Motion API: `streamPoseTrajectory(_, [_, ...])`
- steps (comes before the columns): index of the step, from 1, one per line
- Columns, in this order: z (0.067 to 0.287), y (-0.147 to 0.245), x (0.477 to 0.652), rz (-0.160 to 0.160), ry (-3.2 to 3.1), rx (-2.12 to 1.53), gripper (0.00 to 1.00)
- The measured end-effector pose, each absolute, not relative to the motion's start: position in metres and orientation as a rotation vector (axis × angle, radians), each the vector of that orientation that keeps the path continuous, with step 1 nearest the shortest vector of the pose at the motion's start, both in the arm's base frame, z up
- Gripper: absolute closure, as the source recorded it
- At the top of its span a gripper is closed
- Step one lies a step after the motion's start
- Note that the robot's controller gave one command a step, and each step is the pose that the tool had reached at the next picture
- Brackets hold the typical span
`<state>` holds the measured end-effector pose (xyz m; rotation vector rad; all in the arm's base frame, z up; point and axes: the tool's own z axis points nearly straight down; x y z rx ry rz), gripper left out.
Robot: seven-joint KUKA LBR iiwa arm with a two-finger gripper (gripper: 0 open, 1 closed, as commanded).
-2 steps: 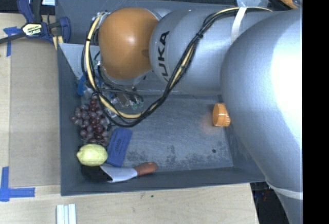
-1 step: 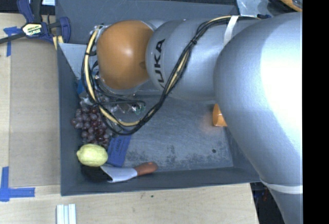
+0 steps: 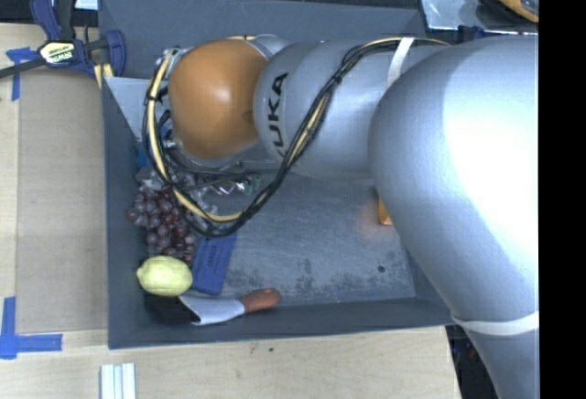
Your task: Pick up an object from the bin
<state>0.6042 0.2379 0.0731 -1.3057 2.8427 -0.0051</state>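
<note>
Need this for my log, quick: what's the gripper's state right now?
Gripper: cannot be told. It sits low at the left of the bin, beside the purple grape bunch.

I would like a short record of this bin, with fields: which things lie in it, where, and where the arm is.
container: grey metal bin
arm: enters from the right; its orange wrist cover is over the bin's left part
nearest thing: dark purple grape bunch, by the left wall
front left corner: yellow-green round fruit, blue flat piece, white tool with reddish handle
right side: small orange thing, partly hidden by the arm
</note>
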Motion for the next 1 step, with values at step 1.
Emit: streamPoseTrajectory(1, [0.0702,0.2338,0.5873,-0.005,2.983,-0.961,1.00])
